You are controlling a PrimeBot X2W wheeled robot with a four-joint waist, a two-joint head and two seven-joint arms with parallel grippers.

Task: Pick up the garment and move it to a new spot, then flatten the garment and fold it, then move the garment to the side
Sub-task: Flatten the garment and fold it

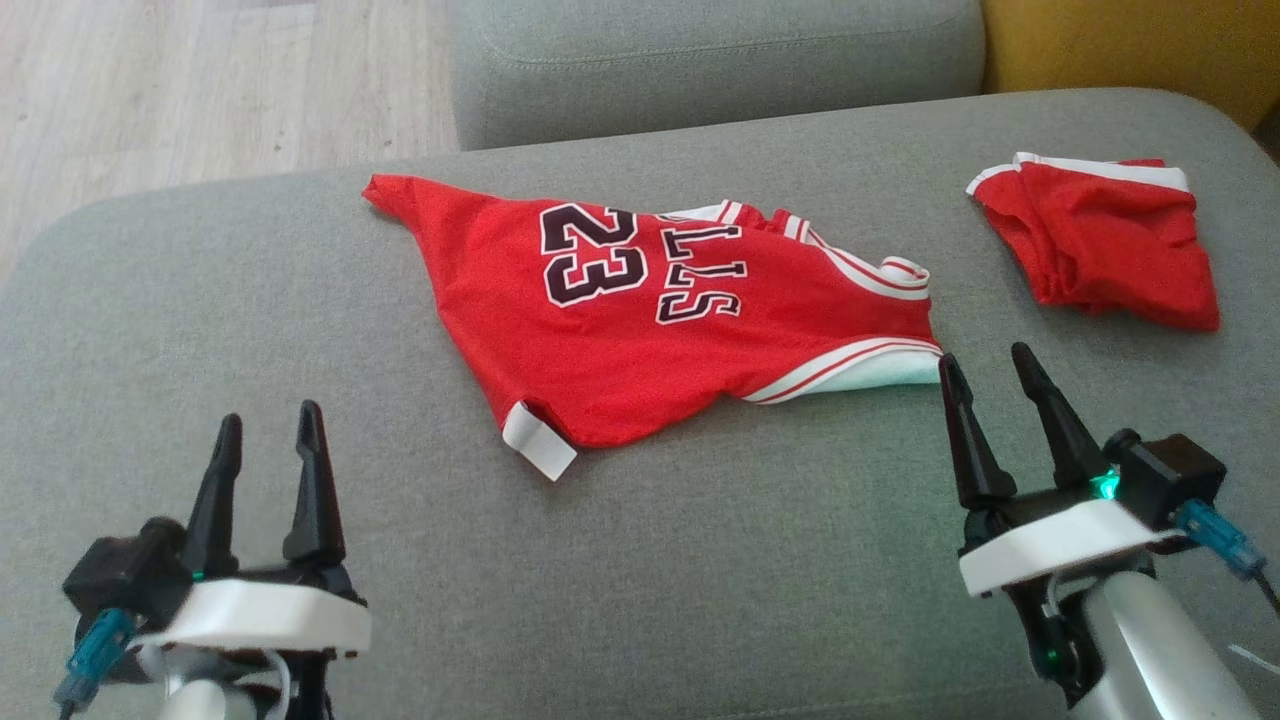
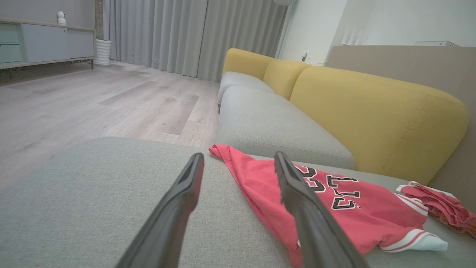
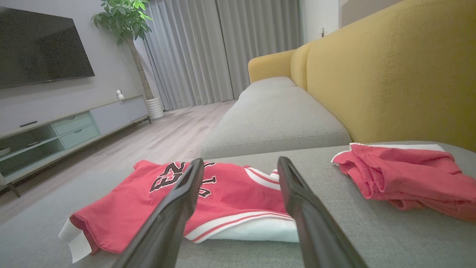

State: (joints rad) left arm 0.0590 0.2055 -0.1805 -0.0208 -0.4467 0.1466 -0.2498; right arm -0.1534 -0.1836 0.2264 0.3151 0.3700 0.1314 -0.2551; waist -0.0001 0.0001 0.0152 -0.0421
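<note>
A red jersey (image 1: 640, 320) with white trim lies rumpled and partly spread near the middle of a wide grey seat cushion (image 1: 700, 580). Its black number 23 and lettering face up and read sideways from the head view. One corner of the jersey stretches toward the far left edge of the cushion, and a white tab at its hem is turned out on the near side. Well apart from it, at the far right of the same cushion, sits a pair of red shorts (image 1: 1100, 250) with a white band, loosely folded. The left end effector (image 1: 271, 414) hovers over bare cushion at the near left, clear of the jersey, its two dark fingers spread apart and gripping nothing. The right end effector (image 1: 983, 354) is likewise open and empty. Its fingertips are just beside the jersey's white-striped armhole edge, and whether they touch the cloth cannot be told. In the right wrist view the fingers (image 3: 178, 208) frame that striped edge, with the shorts off to the right. A yellow backrest (image 3: 390, 74) rises behind the cushion, and another grey seat (image 2: 267, 123) continues beyond it. A pale wooden floor (image 1: 200, 90) lies to the left, and grey curtains (image 3: 223, 48) hang at the far wall.
</note>
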